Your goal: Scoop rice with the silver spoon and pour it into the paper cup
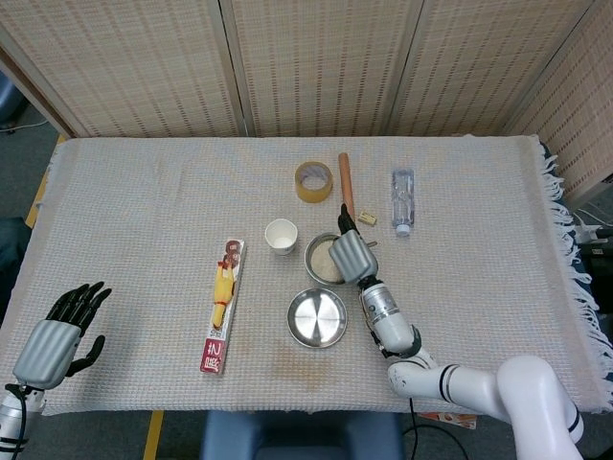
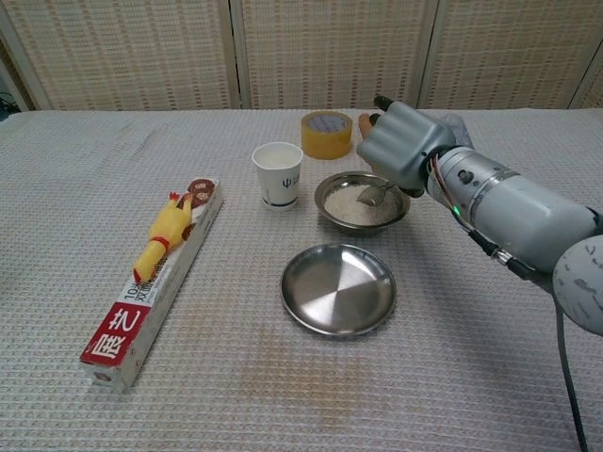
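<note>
My right hand [image 2: 400, 144] [image 1: 351, 255] hovers over the right side of the steel rice bowl [image 2: 333, 191] [image 1: 320, 264] and holds the silver spoon [image 2: 375, 195], whose bowl end dips down into the rice. The white paper cup [image 2: 279, 174] [image 1: 281, 236] stands upright just left of the rice bowl, apart from it. In the head view the hand hides the spoon. My left hand [image 1: 59, 335] rests open near the table's front left corner, holding nothing.
An empty steel plate [image 2: 338, 287] [image 1: 317, 317] lies in front of the rice bowl. A long white and red box with a yellow rubber chicken [image 2: 166, 230] lies to the left. A tape roll [image 2: 326, 133], wooden stick [image 1: 346, 183] and plastic bottle [image 1: 402, 200] sit behind.
</note>
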You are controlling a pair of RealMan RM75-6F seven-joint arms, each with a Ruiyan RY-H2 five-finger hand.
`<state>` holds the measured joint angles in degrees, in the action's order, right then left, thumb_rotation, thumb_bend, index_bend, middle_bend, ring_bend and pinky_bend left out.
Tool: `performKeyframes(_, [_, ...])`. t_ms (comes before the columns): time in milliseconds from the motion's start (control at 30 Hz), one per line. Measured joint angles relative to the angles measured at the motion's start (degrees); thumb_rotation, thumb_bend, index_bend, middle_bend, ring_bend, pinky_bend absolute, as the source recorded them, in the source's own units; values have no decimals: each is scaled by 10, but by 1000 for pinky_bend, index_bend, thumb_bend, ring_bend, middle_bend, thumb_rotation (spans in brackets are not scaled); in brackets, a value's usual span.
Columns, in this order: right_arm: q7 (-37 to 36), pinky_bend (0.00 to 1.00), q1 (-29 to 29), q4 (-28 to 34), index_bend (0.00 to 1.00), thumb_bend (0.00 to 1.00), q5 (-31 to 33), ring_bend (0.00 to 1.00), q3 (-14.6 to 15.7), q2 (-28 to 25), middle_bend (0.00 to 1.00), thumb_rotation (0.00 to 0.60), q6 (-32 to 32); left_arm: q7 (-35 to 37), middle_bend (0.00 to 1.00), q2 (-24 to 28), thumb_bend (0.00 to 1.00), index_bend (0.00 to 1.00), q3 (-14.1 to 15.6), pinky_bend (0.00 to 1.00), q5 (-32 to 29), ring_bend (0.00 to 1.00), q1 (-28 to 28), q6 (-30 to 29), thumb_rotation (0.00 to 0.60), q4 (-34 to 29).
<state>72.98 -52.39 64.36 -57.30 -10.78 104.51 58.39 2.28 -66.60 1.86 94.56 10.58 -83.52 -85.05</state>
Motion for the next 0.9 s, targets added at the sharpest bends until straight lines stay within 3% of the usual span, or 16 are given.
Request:
performKeyframes(533, [-131, 10, 12, 61, 956, 344, 122, 130, -58, -28, 597, 600, -38, -6, 0, -1, 473, 0, 0, 113, -1, 0, -2, -1, 600, -1])
performKeyframes(900, [-244, 10, 20, 66, 956, 344, 159, 129, -71, -50, 597, 600, -72, -8, 0, -2, 472, 0, -1, 113, -7, 0, 0, 6, 600, -1])
